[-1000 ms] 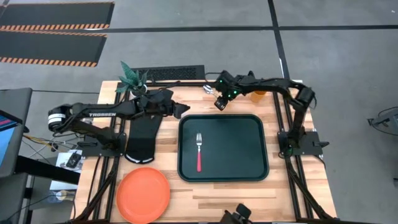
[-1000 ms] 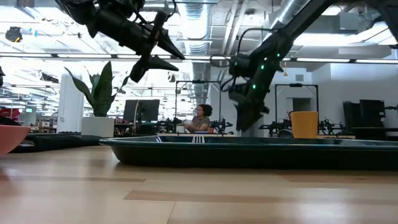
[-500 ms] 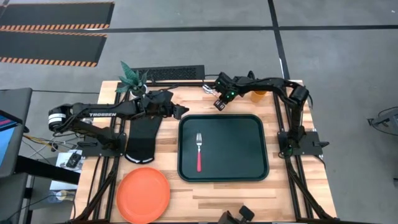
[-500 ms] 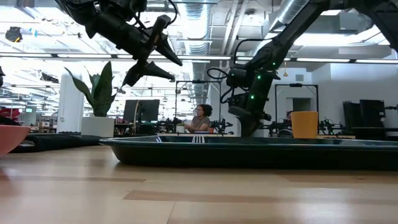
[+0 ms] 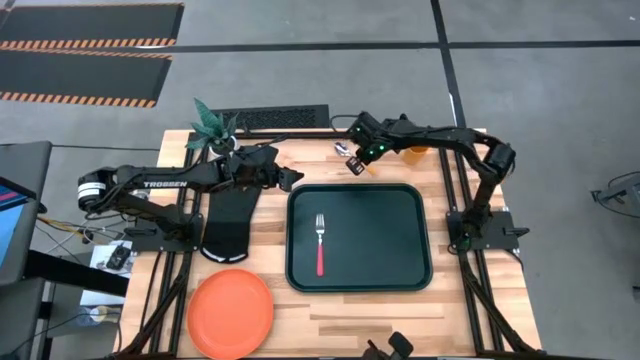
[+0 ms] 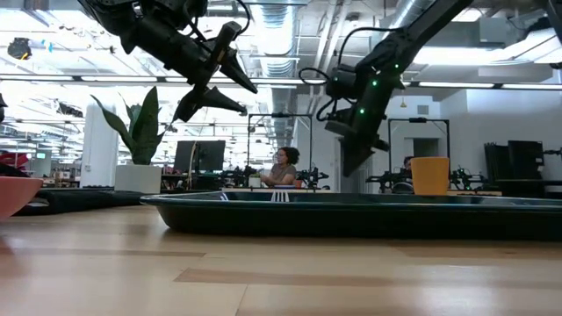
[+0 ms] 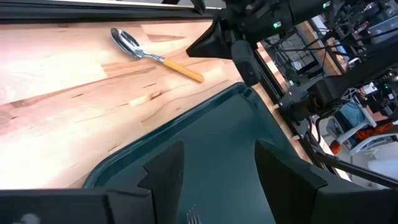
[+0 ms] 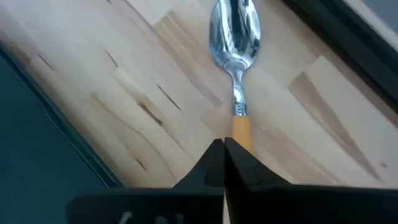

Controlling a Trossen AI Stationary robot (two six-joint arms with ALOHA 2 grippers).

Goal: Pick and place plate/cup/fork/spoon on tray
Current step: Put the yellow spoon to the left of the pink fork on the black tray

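from above, the tray (image 5: pixel 359 237) sits dark green-black and round-cornered in the middle of the pale wooden table (image 5: pixel 350 310), with the red-handled fork (image 5: pixel 320 243) lying inside it toward its left half. the orange-red plate (image 5: pixel 231 311) lies off the tray's near left corner, and the cup (image 5: pixel 417 152) stands at the far edge under the right arm. the right gripper (image 5: pixel 355 165) hangs just past the tray's far rim, over the spoon, which is partly hidden here. the left gripper (image 5: pixel 291 178) hovers near the tray's far left corner, beside a black oven mitt (image 5: pixel 228 222) and a small plant (image 5: pixel 212 125).

at table height, the tray's rim (image 6: pixel 351 213) runs across the boards, the yellow cup (image 6: pixel 430 175) behind it, and a seated person (image 6: pixel 283 168) shows in the bright workshop beyond. the left gripper's fingers (image 6: pixel 230 92) stand apart.

the left wrist view shows the spoon (image 7: pixel 155 54), silver bowl and orange handle, flat on the wood just beyond the tray's corner (image 7: pixel 236 99).

the right wrist view looks down on the spoon (image 8: pixel 236 56); the fingertips (image 8: pixel 214 165) meet closed at the handle's end, clamping nothing.
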